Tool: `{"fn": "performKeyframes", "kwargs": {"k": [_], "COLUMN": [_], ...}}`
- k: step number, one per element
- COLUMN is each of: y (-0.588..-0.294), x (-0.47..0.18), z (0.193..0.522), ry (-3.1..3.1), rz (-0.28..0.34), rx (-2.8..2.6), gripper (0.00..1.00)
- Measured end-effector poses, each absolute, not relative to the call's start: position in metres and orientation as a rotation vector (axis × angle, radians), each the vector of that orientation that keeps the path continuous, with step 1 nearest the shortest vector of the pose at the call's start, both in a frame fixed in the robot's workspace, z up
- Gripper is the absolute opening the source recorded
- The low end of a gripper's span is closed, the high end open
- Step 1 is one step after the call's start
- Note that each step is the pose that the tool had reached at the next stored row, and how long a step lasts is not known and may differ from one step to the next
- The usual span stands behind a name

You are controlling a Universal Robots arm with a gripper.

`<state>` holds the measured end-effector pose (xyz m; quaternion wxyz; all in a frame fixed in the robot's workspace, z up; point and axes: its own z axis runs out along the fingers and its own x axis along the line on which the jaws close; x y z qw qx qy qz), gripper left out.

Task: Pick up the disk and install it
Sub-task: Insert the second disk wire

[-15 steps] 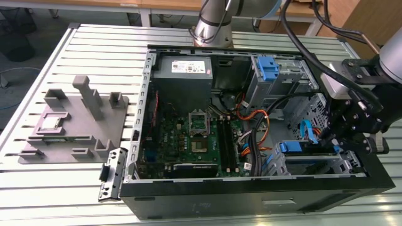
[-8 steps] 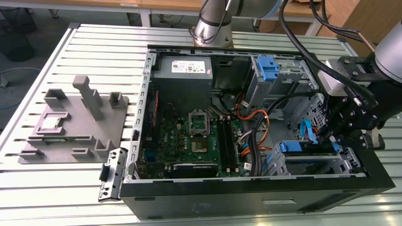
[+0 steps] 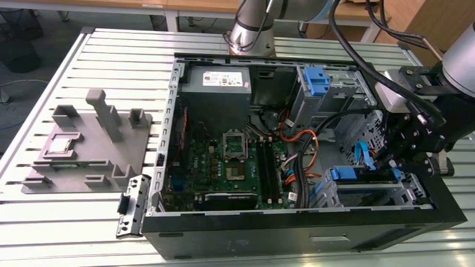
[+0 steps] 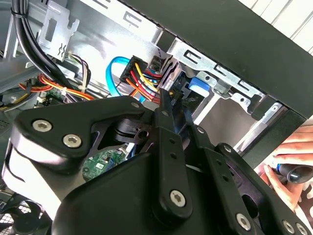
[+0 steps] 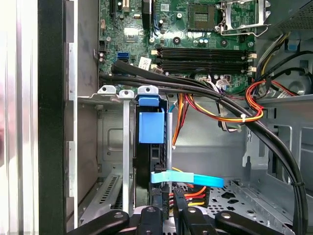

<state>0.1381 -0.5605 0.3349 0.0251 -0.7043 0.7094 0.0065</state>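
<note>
- One open computer case [image 3: 297, 228] lies on its side on the desk [image 3: 111, 50], a slatted metal surface.
- One disk [image 5: 151, 161] sits on edge in the drive cage at the case's corner nearest the exterior view's right. Its blue rail tab faces outward, and it shows too in the exterior view [image 3: 364, 178].
- One grey power-supply box [image 3: 217, 80] sits at the far end of the case, and one blue latch [image 3: 316, 80] is fixed to the upper metal cage beside it.
- One green motherboard [image 3: 222, 167] covers the case floor, with bundles of red, orange and yellow wires [image 5: 244, 110] crossing near the cage.
- One grey plastic fixture [image 3: 85, 144] with upright posts rests on the desk at the exterior view's left, well apart from the case opening.
- One arm reaches over the case's edge on the exterior view's right, its wrist bent so the claw [image 5: 168, 208] points into the drive cage.
- The claw's fingers [image 4: 168, 122] stand close together with only a narrow gap, right at the disk's connector end. Whether they grip anything cannot be told.
- A person's hand [image 4: 288, 171] shows beside the case in the second wrist view, outside its black wall.
- Wooden furniture stands beyond the desk.
</note>
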Motion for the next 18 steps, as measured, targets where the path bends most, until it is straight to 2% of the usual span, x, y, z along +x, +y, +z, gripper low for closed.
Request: {"fn": "performKeyframes", "kwargs": {"k": [1, 2, 10, 15, 18], "y": [-0.5604, -0.5604, -0.5600, -0.5597, -0.5574], "x": [0.1381, 0.1381, 0.1381, 0.1381, 0.1381], "z": [0.3349, 0.3350, 0.3367, 0.3371, 0.3370], "ry": [2.194, 2.194, 2.195, 2.218, 2.221], "rz": [0.020, 0.020, 0.018, -0.035, -0.044], "rx": [-2.178, -2.178, -2.179, -2.203, -2.207], "gripper": [0.22, 0.16, 0.16, 0.16, 0.16]}}
